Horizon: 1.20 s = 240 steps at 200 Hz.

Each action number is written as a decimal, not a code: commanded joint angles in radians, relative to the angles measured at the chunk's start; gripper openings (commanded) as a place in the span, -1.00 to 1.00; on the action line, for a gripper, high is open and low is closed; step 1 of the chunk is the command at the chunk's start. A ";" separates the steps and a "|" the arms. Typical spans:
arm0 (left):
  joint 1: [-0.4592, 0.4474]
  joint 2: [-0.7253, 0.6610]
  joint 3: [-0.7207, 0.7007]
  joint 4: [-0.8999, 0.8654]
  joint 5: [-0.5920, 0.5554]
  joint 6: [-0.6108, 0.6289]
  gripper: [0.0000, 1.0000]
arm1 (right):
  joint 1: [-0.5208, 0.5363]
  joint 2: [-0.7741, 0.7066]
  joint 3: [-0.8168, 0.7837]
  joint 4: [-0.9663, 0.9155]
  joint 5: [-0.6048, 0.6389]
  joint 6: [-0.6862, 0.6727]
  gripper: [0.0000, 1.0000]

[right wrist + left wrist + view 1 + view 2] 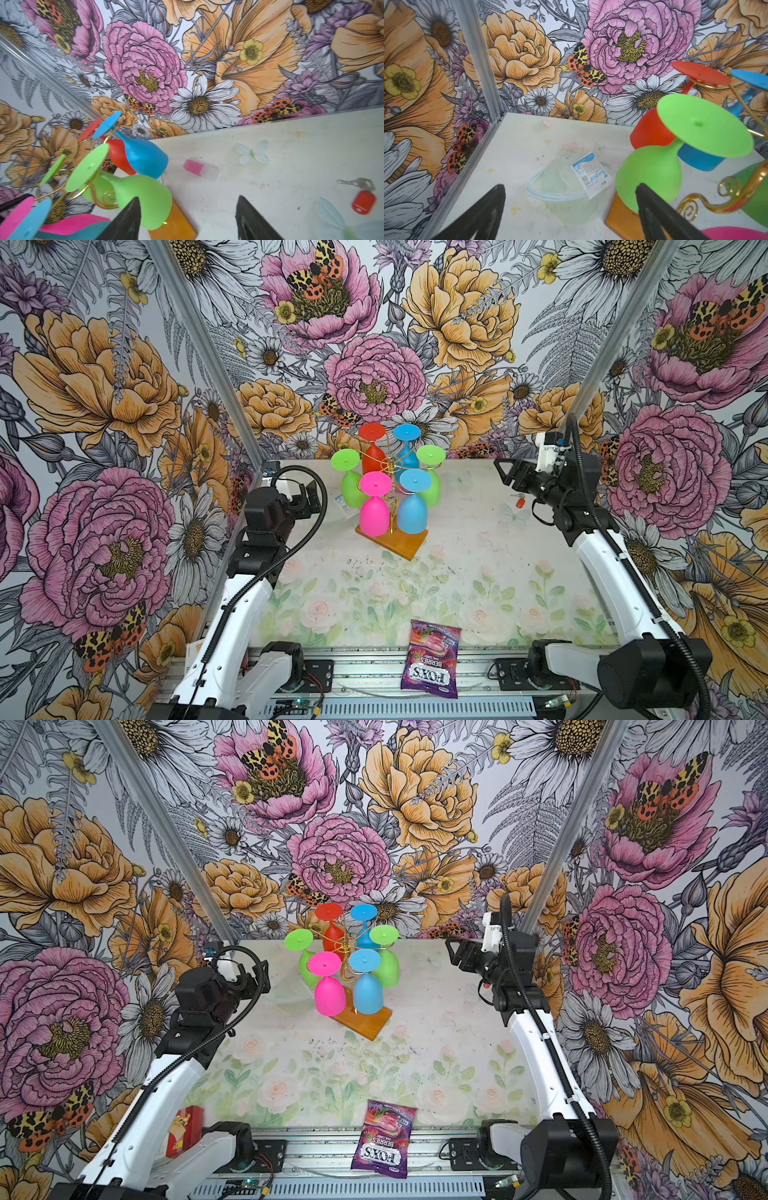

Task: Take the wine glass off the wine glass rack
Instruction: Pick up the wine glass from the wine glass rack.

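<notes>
Nearest, at the lower middle of a top view, a purple candy bag point(430, 659) lies at the front edge of the table point(415, 585), well apart from the job. Further up the frame, left of centre, the left gripper point(571, 187) hovers with its jaws spread wide and nothing between them. The right gripper point(188, 198), at the right of the frame, also stands parted and empty.

Between them, just above the frame's centre, stands the wine glass rack point(405, 545). Six coloured glasses hang from it upside down, feet up in the wire scrolls. A pink glass point(374, 518) and a blue glass point(412, 516) hang in front, a green one to either side, and a red glass point(372, 456) and a second blue behind. In the right wrist view the green wine glass point(145, 199) on that side lies just beside one finger, not touched.

These glasses look like matte, opaque plastic, so I judge them light and unlikely to shatter, yet smooth and rounded enough to slip in a pinch. The best hold is probably across the bowl where it narrows toward the stem, or on the stem itself below the foot. Each foot sits in a wire slot, so it likely needs sliding outward along the arm, not a straight pull. The rack's thin stem may sway, and the neighbouring glasses crowd close.
</notes>
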State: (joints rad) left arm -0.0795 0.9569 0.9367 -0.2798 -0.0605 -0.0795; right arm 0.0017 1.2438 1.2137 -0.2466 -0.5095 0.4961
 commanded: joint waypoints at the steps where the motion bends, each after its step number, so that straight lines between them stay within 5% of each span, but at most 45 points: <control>1: -0.005 -0.029 0.042 -0.125 0.108 0.008 0.98 | 0.029 0.029 0.081 -0.035 -0.141 0.075 0.42; 93: -0.005 -0.073 0.050 -0.166 0.200 0.026 0.97 | 0.135 0.232 0.268 -0.055 -0.261 0.161 0.25; 240: -0.007 -0.093 0.044 -0.164 0.223 0.023 0.97 | 0.218 0.331 0.346 -0.053 -0.299 0.206 -0.02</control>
State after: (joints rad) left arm -0.0811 0.8783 0.9680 -0.4454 0.1417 -0.0711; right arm 0.2100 1.5547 1.5204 -0.3069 -0.7853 0.6922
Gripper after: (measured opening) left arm 0.988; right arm 0.499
